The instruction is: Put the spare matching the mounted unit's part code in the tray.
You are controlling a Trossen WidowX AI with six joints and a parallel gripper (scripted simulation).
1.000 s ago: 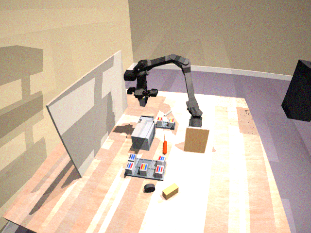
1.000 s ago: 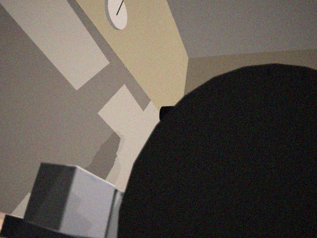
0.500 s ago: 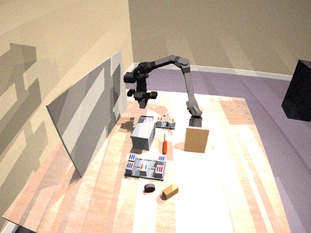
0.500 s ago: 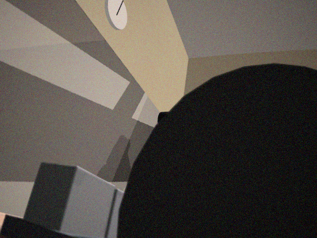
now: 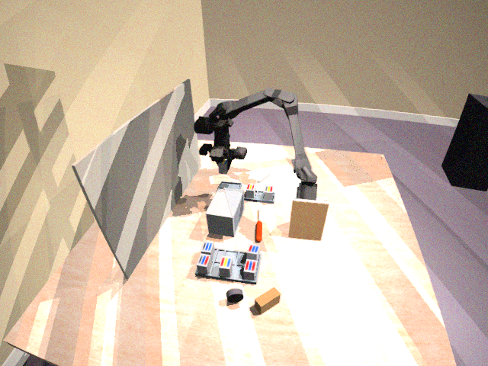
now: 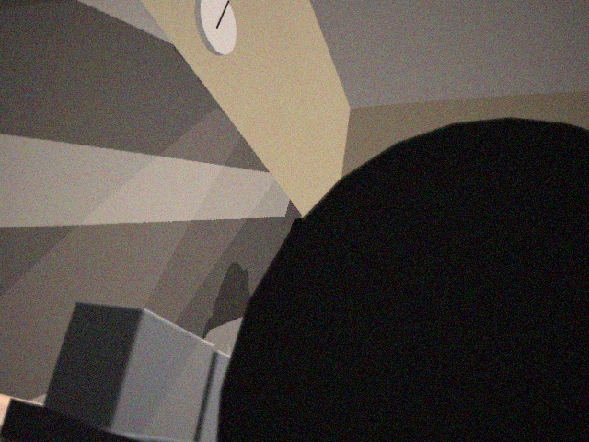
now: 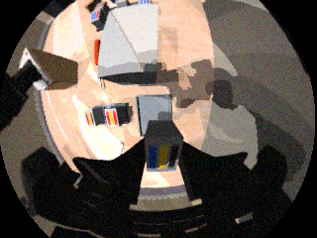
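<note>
Held aloft beyond the far end of the big grey box, a small striped block, probably the spare, was clamped in the gripper, its fingers closed against two opposite sides. The shallow grey tray lay just past that same end of the box. The block looked stiff, light and smooth-sided, so a square hold across its flat flanks, clear of the blue and yellow stripes, would likely suit it, though a tilted grip might slip.
</note>
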